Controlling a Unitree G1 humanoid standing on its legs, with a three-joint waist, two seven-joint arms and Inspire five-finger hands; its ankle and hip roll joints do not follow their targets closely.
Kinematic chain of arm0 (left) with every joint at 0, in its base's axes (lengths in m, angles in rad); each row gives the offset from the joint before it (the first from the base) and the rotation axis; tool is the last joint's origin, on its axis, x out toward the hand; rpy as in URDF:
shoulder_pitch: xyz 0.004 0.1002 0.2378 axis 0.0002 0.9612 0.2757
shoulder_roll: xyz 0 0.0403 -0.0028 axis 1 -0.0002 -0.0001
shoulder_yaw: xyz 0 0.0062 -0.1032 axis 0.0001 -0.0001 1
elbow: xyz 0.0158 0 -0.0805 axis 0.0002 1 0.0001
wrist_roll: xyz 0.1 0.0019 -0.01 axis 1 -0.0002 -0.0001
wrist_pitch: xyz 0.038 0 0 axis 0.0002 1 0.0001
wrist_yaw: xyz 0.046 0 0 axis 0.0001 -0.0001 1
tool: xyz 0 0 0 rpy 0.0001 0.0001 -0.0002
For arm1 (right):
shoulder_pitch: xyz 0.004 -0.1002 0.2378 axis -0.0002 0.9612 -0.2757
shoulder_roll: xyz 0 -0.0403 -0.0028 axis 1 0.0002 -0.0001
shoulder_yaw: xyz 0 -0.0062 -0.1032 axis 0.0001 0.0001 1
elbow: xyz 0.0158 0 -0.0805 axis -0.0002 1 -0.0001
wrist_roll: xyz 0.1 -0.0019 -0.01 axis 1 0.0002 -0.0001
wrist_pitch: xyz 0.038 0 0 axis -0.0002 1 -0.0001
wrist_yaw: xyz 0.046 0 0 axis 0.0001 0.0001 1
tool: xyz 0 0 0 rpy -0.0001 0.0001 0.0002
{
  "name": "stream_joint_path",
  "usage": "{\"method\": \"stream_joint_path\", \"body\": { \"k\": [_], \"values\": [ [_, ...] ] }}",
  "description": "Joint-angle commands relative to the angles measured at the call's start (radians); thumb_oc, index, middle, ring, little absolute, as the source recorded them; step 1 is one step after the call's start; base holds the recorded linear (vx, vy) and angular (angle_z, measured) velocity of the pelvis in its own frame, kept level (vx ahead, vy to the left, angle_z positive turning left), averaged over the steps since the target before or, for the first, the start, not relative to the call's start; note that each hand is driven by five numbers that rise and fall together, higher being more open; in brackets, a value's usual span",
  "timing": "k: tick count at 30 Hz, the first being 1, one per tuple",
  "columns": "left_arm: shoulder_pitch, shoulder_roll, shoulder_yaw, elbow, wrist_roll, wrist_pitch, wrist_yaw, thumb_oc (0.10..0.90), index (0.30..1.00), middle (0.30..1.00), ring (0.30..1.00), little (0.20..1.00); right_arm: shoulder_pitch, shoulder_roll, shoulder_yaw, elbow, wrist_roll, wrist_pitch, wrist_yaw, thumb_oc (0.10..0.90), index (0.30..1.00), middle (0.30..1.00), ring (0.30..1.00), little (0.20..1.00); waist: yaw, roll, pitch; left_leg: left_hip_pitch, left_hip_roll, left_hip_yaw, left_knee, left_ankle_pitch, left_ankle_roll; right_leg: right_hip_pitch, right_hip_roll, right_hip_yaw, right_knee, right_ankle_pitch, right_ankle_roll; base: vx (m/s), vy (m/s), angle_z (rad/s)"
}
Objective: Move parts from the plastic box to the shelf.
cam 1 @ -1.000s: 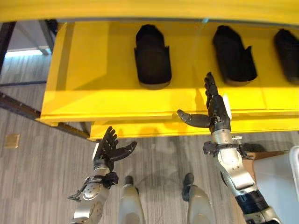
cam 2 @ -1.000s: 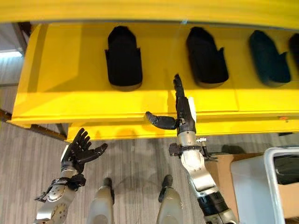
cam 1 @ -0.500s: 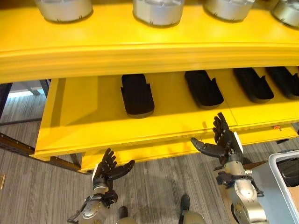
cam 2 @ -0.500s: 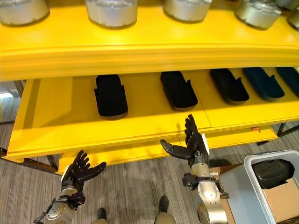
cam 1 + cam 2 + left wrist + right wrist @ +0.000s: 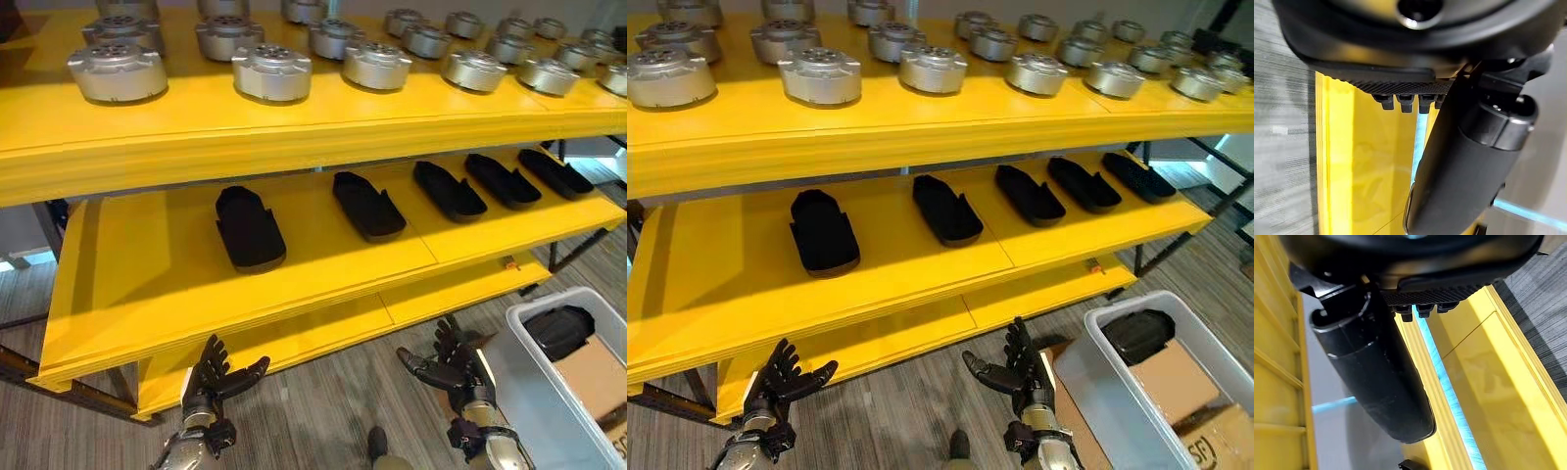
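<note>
- Low in front of the yellow shelf (image 5: pixel 294 294), both hands were empty with fingers spread and relaxed: the left hand (image 5: pixel 217 374) near the bottom left, the right hand (image 5: pixel 453 366) just left of the plastic box (image 5: pixel 534 392).
- At the near right, the box held one black part (image 5: pixel 556 331) at its far end, beside a piece of cardboard (image 5: pixel 598 370); its long axis seemed to run left to right across the box, though which end was the nose could not be told.
- Five black parts (image 5: pixel 249 228) already lay on the middle level, long axes running near to far, fanned slightly to the right, rounded ends toward the near edge.
- Silver round castings (image 5: pixel 271 70) filled the top level.
- Likely risks: the box sat low and to the right, so a reach might clip its rim or the shelf's lowest edge; a part set down askew would break the row, or overhang the near edge and slide off.
</note>
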Motion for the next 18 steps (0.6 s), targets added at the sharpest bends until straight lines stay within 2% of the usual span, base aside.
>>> {"method": "stream_joint_path", "body": {
  "k": [1, 2, 3, 4, 5, 6, 7, 10, 13, 14, 15, 18],
  "values": [
    [-0.124, 0.045, 0.006, -0.132, 0.074, -0.109, -0.032, 0.900, 1.000, 1.000, 1.000, 1.000, -0.076, -0.028, -0.076, -0.106, 0.024, -0.097, -0.002, 0.900, 1.000, 1.000, 1.000, 1.000, -0.033, 0.055, 0.055, -0.023, -0.004, -0.055, -0.092, 0.023, 0.075, 0.043, -0.081, 0.019, 0.038, 0.118, 0.078, -0.08, 0.130, -0.35],
    [-0.129, 0.048, 0.003, -0.128, 0.076, -0.110, -0.029, 0.900, 1.000, 1.000, 1.000, 1.000, -0.080, -0.026, -0.076, -0.102, 0.023, -0.098, -0.006, 0.900, 1.000, 1.000, 1.000, 1.000, -0.036, 0.056, 0.057, -0.028, -0.007, -0.046, -0.092, 0.022, 0.076, 0.031, -0.082, 0.010, 0.030, 0.146, 0.078, -0.09, 0.119, -0.33],
    [-0.133, 0.051, -0.001, -0.123, 0.078, -0.111, -0.021, 0.900, 1.000, 1.000, 1.000, 1.000, -0.091, -0.018, -0.074, -0.090, 0.025, -0.101, -0.017, 0.900, 1.000, 1.000, 1.000, 1.000, -0.036, 0.062, 0.067, -0.031, -0.001, -0.019, -0.087, 0.021, 0.075, 0.005, -0.089, -0.040, 0.024, 0.196, 0.078, -0.09, 0.097, -0.32],
    [-0.136, 0.056, 0.001, -0.121, 0.070, -0.114, -0.022, 0.900, 1.000, 1.000, 1.000, 1.000, -0.100, -0.019, -0.072, -0.090, 0.025, -0.103, -0.020, 0.900, 1.000, 1.000, 1.000, 1.000, -0.036, 0.071, 0.073, -0.036, 0.005, -0.010, -0.086, 0.024, 0.077, -0.002, -0.083, -0.064, 0.019, 0.179, 0.078, -0.12, 0.127, -0.42],
    [-0.131, 0.061, 0.002, -0.123, 0.064, -0.116, -0.021, 0.900, 1.000, 1.000, 1.000, 1.000, -0.109, -0.022, -0.062, -0.091, 0.032, -0.107, -0.020, 0.900, 1.000, 1.000, 1.000, 1.000, -0.029, 0.081, 0.083, -0.036, 0.012, 0.016, -0.088, 0.028, 0.081, -0.010, -0.085, -0.128, 0.031, 0.148, 0.078, -0.06, 0.154, -0.74],
    [-0.127, 0.065, 0.007, -0.124, 0.061, -0.114, -0.018, 0.900, 1.000, 1.000, 1.000, 1.000, -0.115, -0.028, -0.047, -0.088, 0.036, -0.110, -0.019, 0.900, 1.000, 1.000, 1.000, 1.000, -0.012, 0.105, 0.091, -0.023, 0.035, 0.033, -0.090, 0.012, 0.075, 0.005, -0.083, -0.201, 0.056, 0.083, 0.078, -0.11, 0.187, -0.81],
    [-0.120, 0.066, 0.012, -0.126, 0.056, -0.111, -0.020, 0.900, 1.000, 1.000, 1.000, 1.000, -0.121, -0.035, -0.034, -0.089, 0.032, -0.110, -0.017, 0.900, 1.000, 1.000, 1.000, 1.000, 0.005, 0.112, 0.096, -0.024, 0.046, 0.063, -0.090, 0.020, 0.075, 0.019, -0.100, -0.275, 0.077, 0.037, 0.078, -0.09, 0.142, -0.93],
    [-0.104, 0.060, 0.009, -0.128, 0.038, -0.101, -0.033, 0.900, 1.000, 1.000, 1.000, 1.000, -0.127, -0.046, -0.016, -0.090, 0.024, -0.102, -0.007, 0.900, 1.000, 1.000, 1.000, 1.000, 0.013, 0.103, 0.096, -0.009, 0.057, 0.125, -0.107, 0.033, 0.074, 0.058, -0.088, -0.279, 0.094, -0.034, 0.077, -0.12, 0.022, -1.78],
    [-0.079, 0.038, 0.023, -0.133, 0.018, -0.093, -0.045, 0.900, 1.000, 1.000, 1.000, 1.000, -0.136, -0.047, -0.006, -0.085, 0.017, -0.099, -0.011, 0.900, 1.000, 1.000, 1.000, 1.000, 0.032, 0.071, 0.075, 0.007, 0.056, 0.183, -0.085, 0.022, 0.060, 0.113, -0.073, -0.308, -0.029, -0.001, 0.078, -0.02, -0.118, -0.86],
    [-0.062, 0.015, 0.027, -0.134, -0.010, -0.094, -0.052, 0.900, 1.000, 1.000, 1.000, 1.000, -0.138, -0.048, -0.004, -0.092, 0.018, -0.098, -0.011, 0.900, 1.000, 1.000, 1.000, 1.000, 0.026, 0.065, 0.055, 0.014, 0.069, 0.201, -0.065, 0.025, 0.047, 0.122, -0.051, -0.273, -0.052, -0.007, 0.078, 0.04, -0.145, -0.78],
    [-0.060, 0.015, 0.027, -0.134, -0.011, -0.095, -0.053, 0.900, 1.000, 1.000, 1.000, 1.000, -0.137, -0.048, -0.004, -0.093, 0.018, -0.098, -0.012, 0.900, 1.000, 1.000, 1.000, 1.000, 0.028, 0.066, 0.054, 0.014, 0.070, 0.203, -0.064, 0.024, 0.045, 0.121, -0.049, -0.271, -0.053, -0.006, 0.078, 0.05, -0.152, -0.71],
    [-0.037, -0.013, 0.030, -0.133, -0.056, -0.096, -0.070, 0.900, 1.000, 1.000, 1.000, 1.000, -0.122, -0.059, -0.008, -0.109, 0.033, -0.101, -0.002, 0.900, 1.000, 1.000, 1.000, 1.000, 0.013, 0.073, 0.045, 0.033, 0.091, 0.227, -0.066, 0.038, 0.031, 0.118, -0.025, -0.242, -0.065, -0.076, 0.071, 0.02, -0.120, -0.84]
  ]
}}
